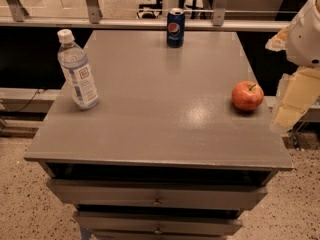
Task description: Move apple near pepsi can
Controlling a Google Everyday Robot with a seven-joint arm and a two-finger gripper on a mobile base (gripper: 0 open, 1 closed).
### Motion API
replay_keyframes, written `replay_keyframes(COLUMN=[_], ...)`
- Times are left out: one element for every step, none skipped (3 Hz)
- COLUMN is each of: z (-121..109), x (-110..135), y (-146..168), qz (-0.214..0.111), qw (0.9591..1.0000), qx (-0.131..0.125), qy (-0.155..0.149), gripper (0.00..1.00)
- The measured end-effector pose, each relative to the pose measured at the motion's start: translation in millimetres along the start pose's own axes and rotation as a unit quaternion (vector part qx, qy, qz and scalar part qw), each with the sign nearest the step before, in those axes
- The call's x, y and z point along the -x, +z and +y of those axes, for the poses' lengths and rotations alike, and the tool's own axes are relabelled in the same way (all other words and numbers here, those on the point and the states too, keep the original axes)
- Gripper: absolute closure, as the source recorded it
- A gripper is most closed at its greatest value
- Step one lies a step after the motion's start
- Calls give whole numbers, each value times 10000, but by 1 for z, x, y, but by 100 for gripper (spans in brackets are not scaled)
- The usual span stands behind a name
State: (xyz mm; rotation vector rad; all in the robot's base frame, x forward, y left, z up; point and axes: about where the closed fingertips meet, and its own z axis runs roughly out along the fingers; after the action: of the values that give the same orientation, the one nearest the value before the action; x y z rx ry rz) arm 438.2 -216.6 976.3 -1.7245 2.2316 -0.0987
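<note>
Shows a clear water bottle [77, 71] with a white cap standing at the left of the grey tabletop [150, 109], drawers [157, 196] with small knobs beneath it, a metal rail [125, 23] behind, speckled floor [20, 204] around, and the pale pincer [292, 101] beside its right edge.

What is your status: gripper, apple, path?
Status: gripper beyond right edge of table, apart from apple. Apple near right edge, pepsi can at back edge. At left, water bottle, off the path.
</note>
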Motion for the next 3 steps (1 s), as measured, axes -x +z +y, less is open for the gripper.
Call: replay_keyframes(z=[0, -12, -45], x=[0, -10, -37], y=[0, 11, 39], qz=[0, -135, -492], qw=[10000, 9997, 9974], qx=[-1, -129, -259], qy=[0, 123, 468], gripper=[0, 0, 0])
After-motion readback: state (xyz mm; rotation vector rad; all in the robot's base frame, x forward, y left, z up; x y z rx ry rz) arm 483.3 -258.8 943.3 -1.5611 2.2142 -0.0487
